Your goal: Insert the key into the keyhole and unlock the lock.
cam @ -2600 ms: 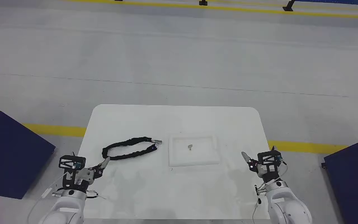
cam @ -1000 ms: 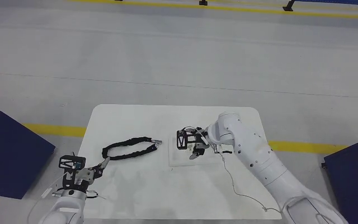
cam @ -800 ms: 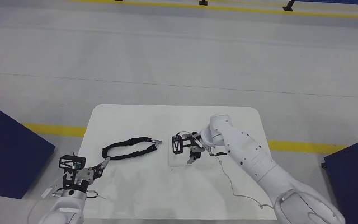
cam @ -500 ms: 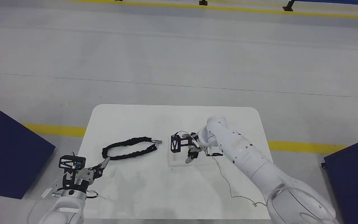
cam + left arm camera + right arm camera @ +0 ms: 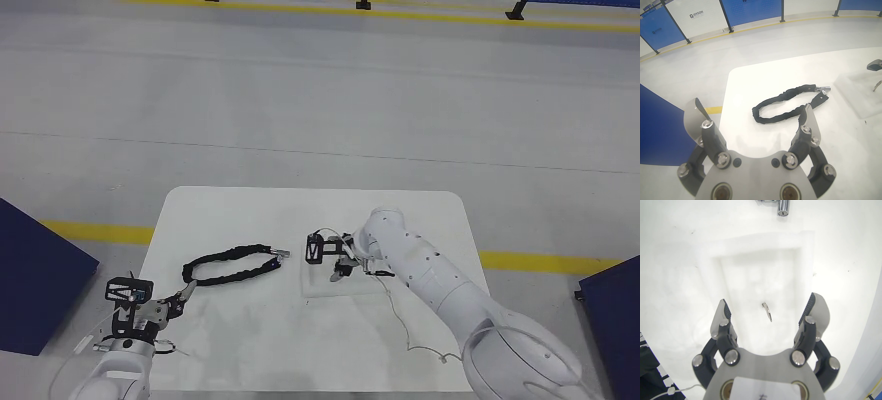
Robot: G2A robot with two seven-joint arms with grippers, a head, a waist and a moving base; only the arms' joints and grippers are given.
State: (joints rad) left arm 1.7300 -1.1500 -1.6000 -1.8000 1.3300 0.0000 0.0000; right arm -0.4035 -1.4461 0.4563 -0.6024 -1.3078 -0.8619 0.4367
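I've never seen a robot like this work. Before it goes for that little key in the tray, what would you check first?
1. Right gripper open wide enough for the key: ok.
2. Key lying free in the tray, lined up between the fingers: ok.
3. Right gripper low enough to close on the key: not ok; it is still too high.
4. Keyhole on the lock uncovered, just past the tray: ok.
5. Left gripper steadying the lock: not ok; it is open near the lock, not gripping it.
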